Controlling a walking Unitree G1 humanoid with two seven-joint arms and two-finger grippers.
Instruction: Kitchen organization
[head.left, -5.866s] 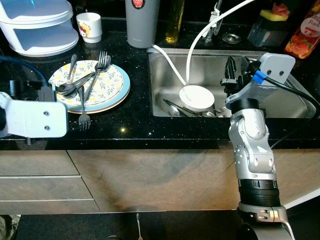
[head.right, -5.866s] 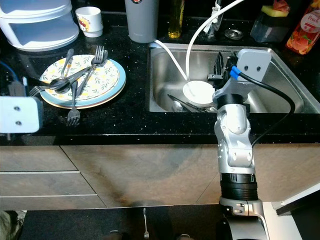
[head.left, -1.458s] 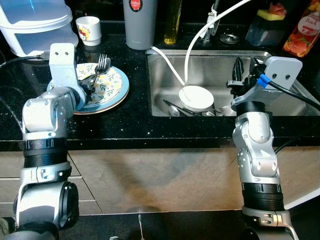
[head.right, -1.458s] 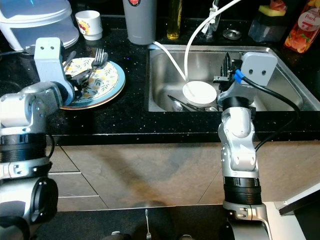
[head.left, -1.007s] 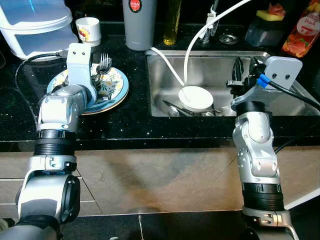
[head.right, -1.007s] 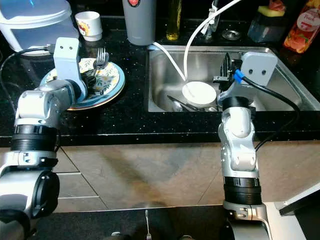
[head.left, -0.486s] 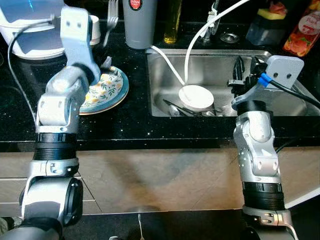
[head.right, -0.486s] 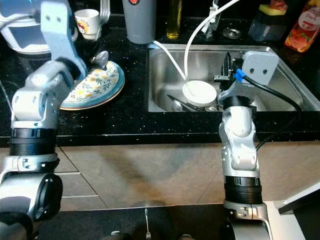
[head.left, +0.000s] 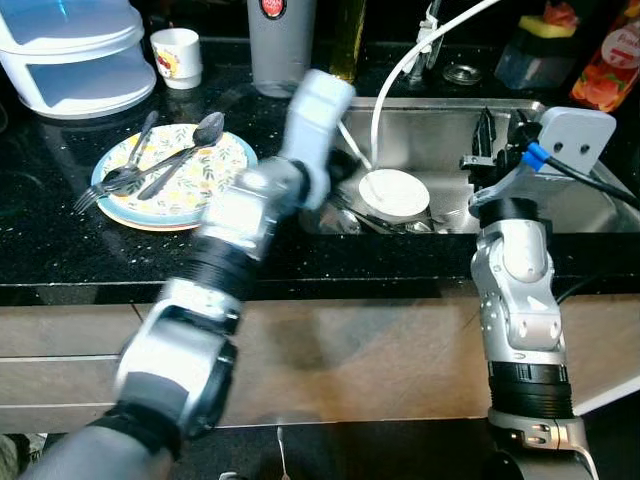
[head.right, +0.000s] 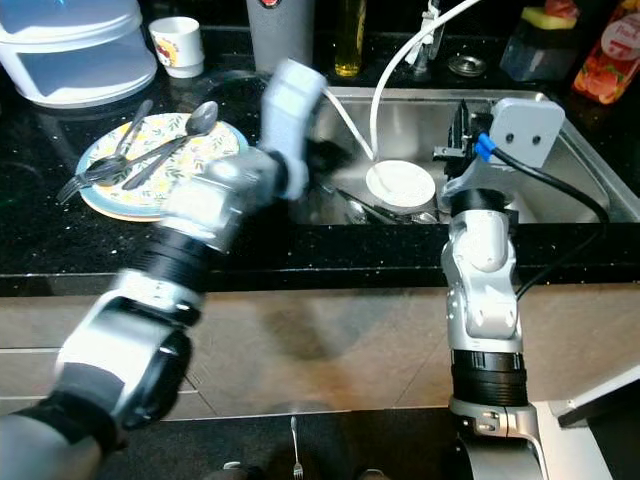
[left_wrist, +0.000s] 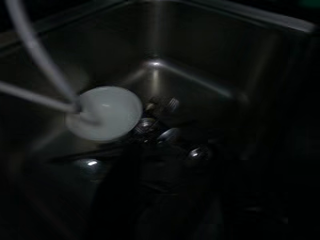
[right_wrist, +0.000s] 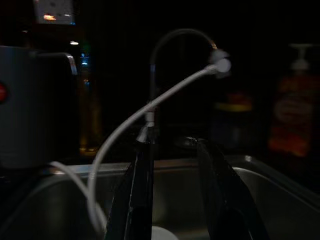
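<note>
Hovering over the stainless steel sink, the right end effector holds its black fingers parted and empty; the left end effector's grip cannot be told through blur.

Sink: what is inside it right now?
The sink holds a white plate and some cutlery. The left arm covers its left part.
</note>
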